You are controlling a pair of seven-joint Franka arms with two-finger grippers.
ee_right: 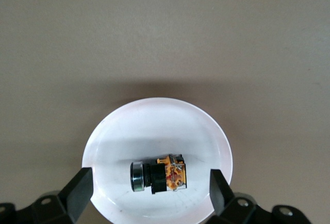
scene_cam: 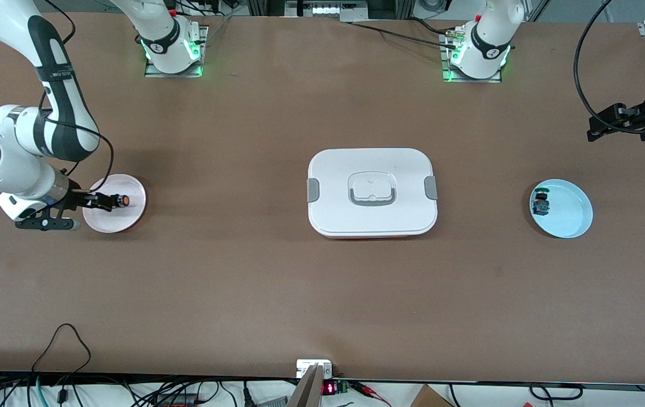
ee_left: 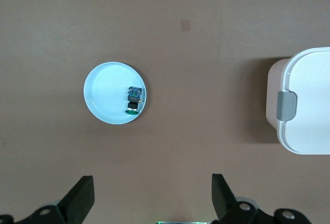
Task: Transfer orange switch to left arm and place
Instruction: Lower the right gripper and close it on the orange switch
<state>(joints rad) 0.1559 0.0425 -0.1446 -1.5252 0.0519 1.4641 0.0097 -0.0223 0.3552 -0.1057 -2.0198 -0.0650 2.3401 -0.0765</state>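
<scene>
The orange switch (scene_cam: 122, 200) (ee_right: 161, 175) lies on its side on a pale pink plate (scene_cam: 121, 217) (ee_right: 154, 123) at the right arm's end of the table. My right gripper (scene_cam: 108, 201) (ee_right: 149, 189) hangs low over that plate, open, with one finger on each side of the switch and not touching it. The white lidded box (scene_cam: 372, 192) (ee_left: 307, 100) stands in the middle of the table. My left gripper (scene_cam: 602, 127) (ee_left: 153, 193) waits open and empty, high over the bare table at the left arm's end.
A light blue plate (scene_cam: 568, 212) (ee_left: 105, 92) near the left arm's end holds a blue-and-green switch (scene_cam: 540, 203) (ee_left: 134, 99). Bare brown table lies between the plates and the box. Cables and a small device sit along the edge nearest the front camera.
</scene>
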